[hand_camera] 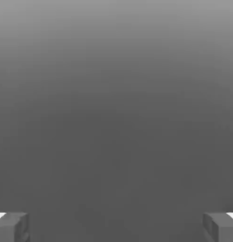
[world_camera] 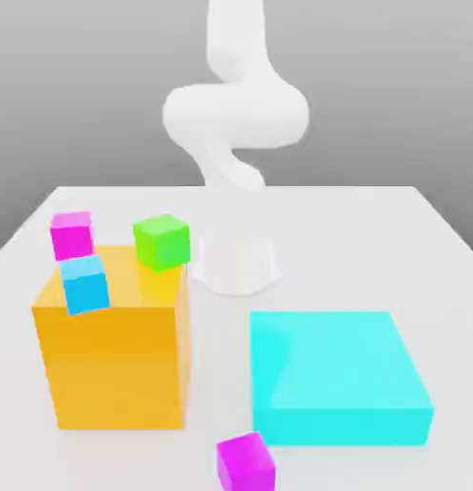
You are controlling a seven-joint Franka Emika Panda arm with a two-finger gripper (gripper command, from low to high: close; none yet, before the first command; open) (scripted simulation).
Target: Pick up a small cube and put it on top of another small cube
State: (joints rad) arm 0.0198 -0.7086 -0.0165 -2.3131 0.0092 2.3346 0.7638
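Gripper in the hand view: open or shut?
Open. The gripper has its two grey fingertips at opposite edges, with a wide empty gap between and nothing held.

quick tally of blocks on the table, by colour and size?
Small magenta cubes: 2, a pinker one on top of the orange block and a more purple one at the front edge
Small green cube: 1
Small blue cube: 1
Large orange block: 1
Large cyan block: 1
Total: 6

No legible text, labels, brands, numbers or signs anywhere. All faces plain and unmarked.
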